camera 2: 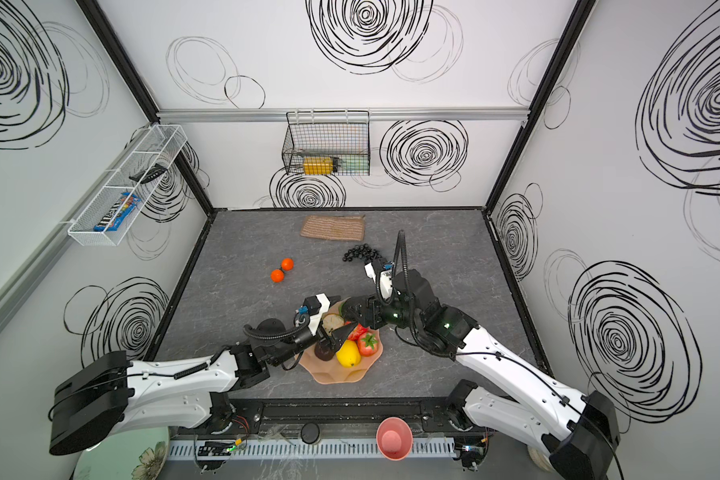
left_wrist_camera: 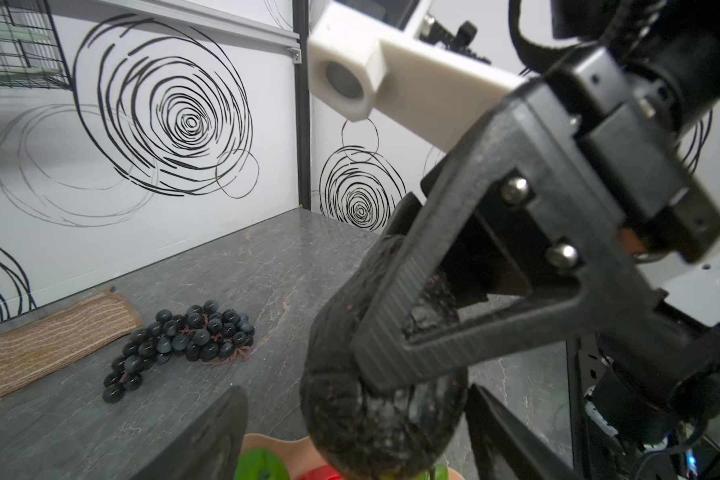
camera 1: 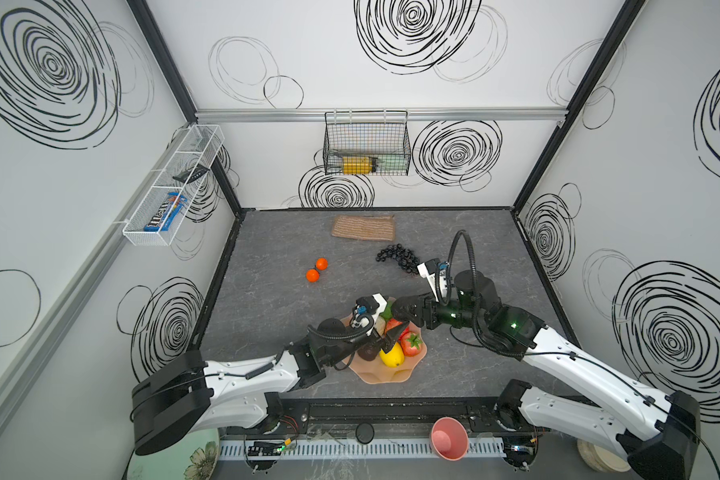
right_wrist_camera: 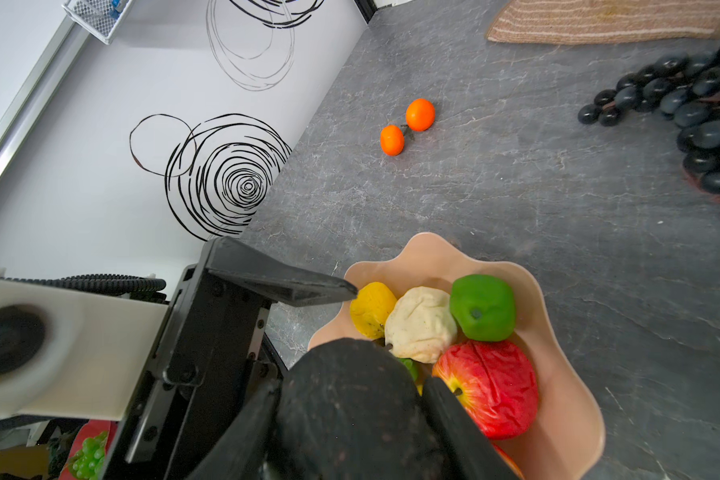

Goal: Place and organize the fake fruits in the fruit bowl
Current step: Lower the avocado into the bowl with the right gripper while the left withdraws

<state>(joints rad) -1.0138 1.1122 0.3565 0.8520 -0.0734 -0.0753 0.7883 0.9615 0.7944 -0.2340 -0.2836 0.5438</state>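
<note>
avocado (right_wrist_camera: 350, 407): lower end runs off the frame edge, right wrist view.
fruit bowl (camera 1: 385, 376): far half hidden under both arms in both top views.
grape bunch (right_wrist_camera: 691, 104): cut off by the frame edge, right wrist view.
lime (left_wrist_camera: 260, 465): only a sliver at the frame edge, left wrist view.
woven mat (left_wrist_camera: 46, 345): one end cut off.
wire basket (camera 1: 366, 141): contents too small to name.
plate (camera 1: 171, 461): cut off by the frame edge.

Two oranges (camera 1: 321, 264) — one grape bunch (camera 1: 395, 257)
</note>
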